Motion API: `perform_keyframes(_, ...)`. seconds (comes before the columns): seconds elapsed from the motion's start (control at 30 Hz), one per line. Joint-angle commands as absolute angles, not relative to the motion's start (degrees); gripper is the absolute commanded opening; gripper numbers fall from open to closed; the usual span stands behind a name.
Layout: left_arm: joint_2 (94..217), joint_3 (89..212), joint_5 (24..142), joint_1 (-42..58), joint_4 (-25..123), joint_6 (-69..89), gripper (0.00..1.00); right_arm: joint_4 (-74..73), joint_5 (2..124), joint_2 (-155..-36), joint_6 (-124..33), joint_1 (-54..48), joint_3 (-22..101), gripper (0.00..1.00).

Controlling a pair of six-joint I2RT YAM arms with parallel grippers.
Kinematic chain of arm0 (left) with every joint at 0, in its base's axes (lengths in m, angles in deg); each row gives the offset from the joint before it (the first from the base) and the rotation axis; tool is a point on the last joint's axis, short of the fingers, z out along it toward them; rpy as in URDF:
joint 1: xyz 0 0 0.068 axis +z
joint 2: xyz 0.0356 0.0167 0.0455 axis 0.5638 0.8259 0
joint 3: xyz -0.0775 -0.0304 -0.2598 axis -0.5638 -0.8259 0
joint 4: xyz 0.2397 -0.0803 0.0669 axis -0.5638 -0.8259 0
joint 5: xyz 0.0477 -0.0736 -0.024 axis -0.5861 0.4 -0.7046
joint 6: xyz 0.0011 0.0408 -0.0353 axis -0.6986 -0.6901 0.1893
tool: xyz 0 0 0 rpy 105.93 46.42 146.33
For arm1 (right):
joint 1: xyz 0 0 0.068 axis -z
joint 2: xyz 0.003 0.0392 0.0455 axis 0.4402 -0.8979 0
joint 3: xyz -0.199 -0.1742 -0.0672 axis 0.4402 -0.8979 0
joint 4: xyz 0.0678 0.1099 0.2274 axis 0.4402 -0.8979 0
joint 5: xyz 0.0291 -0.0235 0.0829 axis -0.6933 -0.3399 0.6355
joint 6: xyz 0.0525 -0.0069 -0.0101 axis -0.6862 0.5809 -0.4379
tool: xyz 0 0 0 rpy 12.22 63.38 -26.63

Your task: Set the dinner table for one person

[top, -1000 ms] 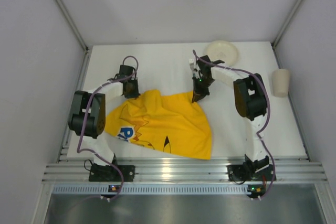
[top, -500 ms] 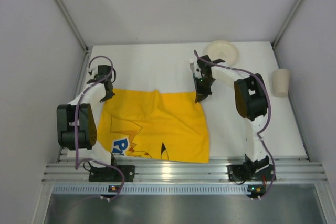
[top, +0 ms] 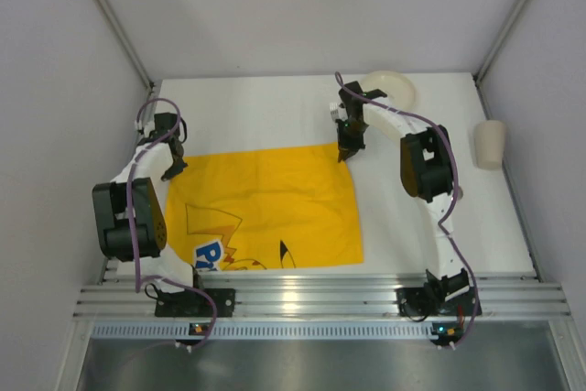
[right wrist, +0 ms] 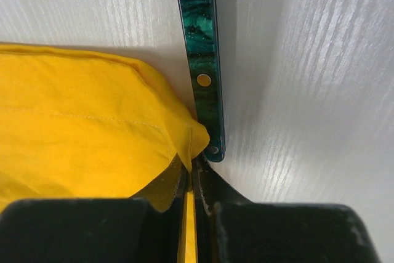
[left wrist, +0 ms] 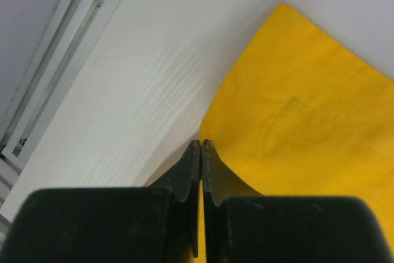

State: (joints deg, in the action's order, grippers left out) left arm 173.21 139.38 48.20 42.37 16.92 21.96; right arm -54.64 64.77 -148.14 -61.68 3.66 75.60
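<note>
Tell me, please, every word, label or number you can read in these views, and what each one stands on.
"P": a white letter on a blue patch printed by the near edge of the yellow cartoon-printed cloth mat; the letters after it are too blurred to read.
No text shows on the green marbled utensil handle, nor elsewhere in either wrist view.

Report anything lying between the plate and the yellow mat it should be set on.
The right gripper, jaws shut on the far right corner of the yellow mat, and its arm cross the straight path from the plate. The fork lies on the dinner table beside that corner, also in the way.
</note>
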Motion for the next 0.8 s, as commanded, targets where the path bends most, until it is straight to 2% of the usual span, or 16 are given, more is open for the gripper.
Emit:
perform_keyframes(0.0, 175.74, 145.72, 52.63, 42.75, 19.67, 20.21, 0.00, -55.16, 60.10, -150.97, -61.11, 6.16, 76.40, 0.00)
perform_keyframes(0.27, 180.68, 151.71, 55.54, 42.84, 18.19, 21.61, 0.00, -53.32, 59.84, -146.93, -60.41, 6.95, 71.47, 0.01)
perform_keyframes(0.33, 180.24, 151.02, 55.64, 42.84, 17.65, 23.19, 0.12, -53.93, 60.54, -147.01, -59.88, 7.31, 72.96, 0.07)
perform_keyframes(0.37, 179.11, 149.80, 55.29, 42.75, 17.39, 23.89, 0.27, -54.11, 61.07, -146.67, -59.62, 7.40, 75.06, 0.24)
perform_keyframes(0.4, 178.31, 149.09, 54.85, 42.75, 17.30, 24.59, 0.42, -54.63, 61.34, -146.49, -59.09, 7.40, 76.30, 0.37)
perform_keyframes(0.43, 177.44, 148.38, 54.32, 42.75, 17.30, 25.99, 0.70, -54.72, 61.69, -146.05, -58.91, 7.31, 77.44, 0.51)
perform_keyframes(0.47, 175.43, 147.07, 54.40, 42.84, 17.21, 26.61, 0.85, -54.98, 62.13, -145.70, -58.83, 7.40, 79.89, 0.79)
perform_keyframes(0.5, 174.45, 146.54, 54.06, 42.75, 16.78, 27.58, 0.97, -55.25, 62.04, -145.26, -58.91, 7.40, 80.87, 0.86)
perform_keyframes(0.53, 172.61, 145.92, 53.70, 42.67, 15.99, 28.54, 0.98, -55.08, 61.87, -144.21, -59.00, 7.40, 81.75, 0.92)
perform_keyframes(0.57, 171.64, 145.57, 53.79, 42.58, 15.63, 28.90, 0.98, -54.81, 61.26, -143.68, -58.91, 7.40, 83.07, 0.93)
perform_keyframes(0.77, 164.96, 143.11, 54.40, 42.23, 12.03, 29.87, 0.98, -54.72, 57.74, -144.54, -57.95, 7.40, 88.25, 0.93)
